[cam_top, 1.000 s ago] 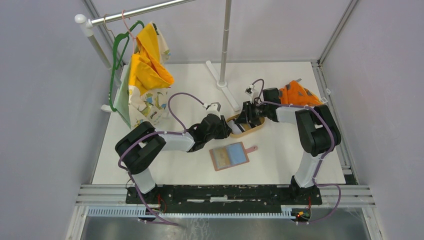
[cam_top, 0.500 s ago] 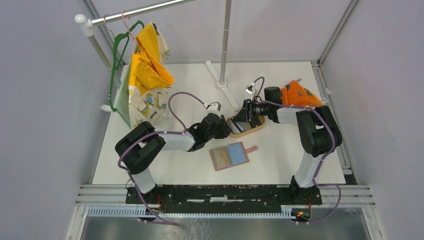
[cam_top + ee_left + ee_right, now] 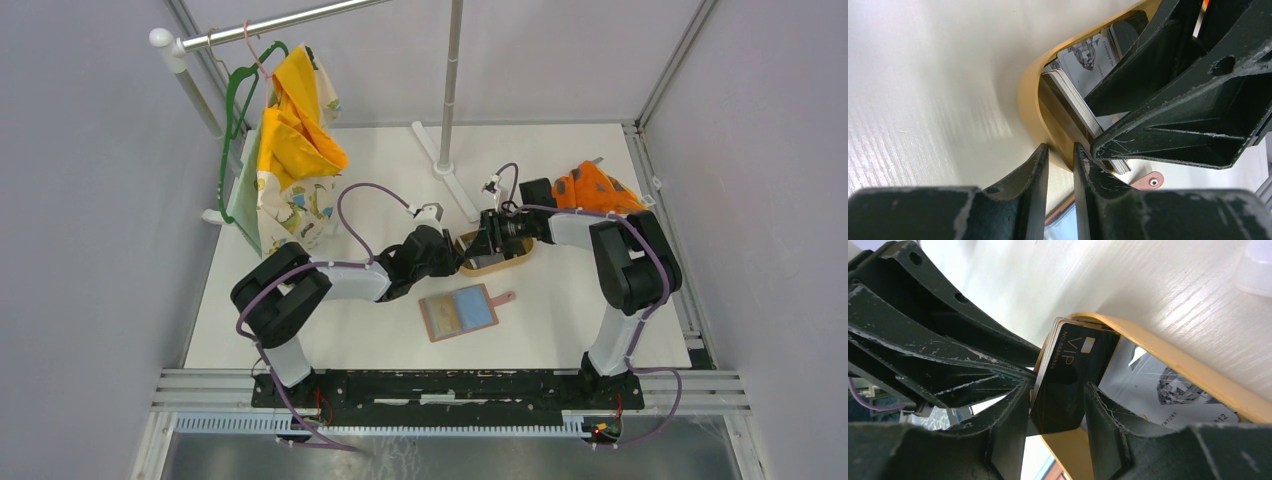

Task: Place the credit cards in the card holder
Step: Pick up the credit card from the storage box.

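An oval light-wood tray [image 3: 512, 262] sits mid-table with the credit cards in it. My left gripper [image 3: 1060, 147] is shut on the tray's rim [image 3: 1030, 100] at its left end. A stack of credit cards [image 3: 1063, 370], a black VIP one on top, stands tilted against that end. My right gripper [image 3: 1058, 387] is open around the stack, with a thin gap on one side. A white card [image 3: 1168, 390] lies flat on the tray floor. The card holder [image 3: 460, 312] lies open on the table in front of the tray, blue-grey inside up, strap tab [image 3: 1148, 181] to the right.
An orange patterned cloth [image 3: 592, 188] lies behind the right arm. A clothes rack with a green hanger and yellow garments [image 3: 290, 140] stands at the back left. The rack's upright pole and white foot [image 3: 450, 180] stand just behind the tray.
My right gripper has shifted slightly toward the front of the table and its jaws have widened slightly. The left arm and the card holder have not moved.
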{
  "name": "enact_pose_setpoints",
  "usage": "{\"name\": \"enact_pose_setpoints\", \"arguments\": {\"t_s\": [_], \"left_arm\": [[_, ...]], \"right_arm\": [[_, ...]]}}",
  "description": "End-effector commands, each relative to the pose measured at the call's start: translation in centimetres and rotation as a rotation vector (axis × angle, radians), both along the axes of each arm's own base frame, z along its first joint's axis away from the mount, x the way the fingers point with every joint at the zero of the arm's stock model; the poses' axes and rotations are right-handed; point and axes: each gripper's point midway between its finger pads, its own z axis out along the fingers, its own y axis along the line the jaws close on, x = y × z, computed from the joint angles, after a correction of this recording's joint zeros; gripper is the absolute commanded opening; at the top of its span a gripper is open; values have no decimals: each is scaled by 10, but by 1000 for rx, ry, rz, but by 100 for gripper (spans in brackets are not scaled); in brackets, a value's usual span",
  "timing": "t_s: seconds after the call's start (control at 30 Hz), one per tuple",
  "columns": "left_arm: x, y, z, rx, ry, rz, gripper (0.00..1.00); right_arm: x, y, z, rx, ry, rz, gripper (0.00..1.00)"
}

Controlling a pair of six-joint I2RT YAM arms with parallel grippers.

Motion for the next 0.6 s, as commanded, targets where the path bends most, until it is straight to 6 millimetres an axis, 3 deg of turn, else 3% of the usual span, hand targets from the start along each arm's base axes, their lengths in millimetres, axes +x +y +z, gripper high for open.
{"name": "enact_pose_setpoints", "arguments": {"t_s": [0.0,0.4,0.57], "left_arm": [[13,-11,20,-16,-60,-15,31],[14,-16,25,-16,-70,-34,32],[13,-17,26,-18,-72,-45,32]], "right_arm": [[17,-7,10,-66,-106,-8,50],[26,-22,11,-82,-108,-47,38],[22,-20,7,-57,-81,-30,40]]}}
